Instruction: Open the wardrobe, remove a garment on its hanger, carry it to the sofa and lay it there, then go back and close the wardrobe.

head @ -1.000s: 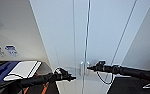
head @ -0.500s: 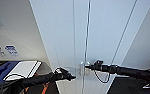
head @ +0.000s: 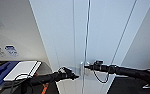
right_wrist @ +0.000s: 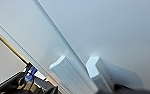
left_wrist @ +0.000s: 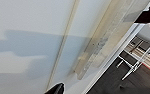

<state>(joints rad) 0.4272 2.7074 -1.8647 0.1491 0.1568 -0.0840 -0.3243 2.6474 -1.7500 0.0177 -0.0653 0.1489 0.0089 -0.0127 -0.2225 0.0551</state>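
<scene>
Wardrobe (head: 101, 37) doors were shut; both grippers sat at the handles (head: 82, 68), about 6 o'clock; claw state: both open. Everything but the grippers remained.

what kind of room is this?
Probably a furnished indoor room, a bedroom or a mock-up of one: a tall white wardrobe with a pair of small handles, plain white walls, and a dark floor with white chair legs.

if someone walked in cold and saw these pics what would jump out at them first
The tall white wardrobe dominates, its two flat doors shut, meeting at a central seam. Low on that seam sit the pair of small white handles, with both dark arms converging: the right gripper at the handles, the left gripper just short of them. At lower left lies a white board beside something blue.
</scene>
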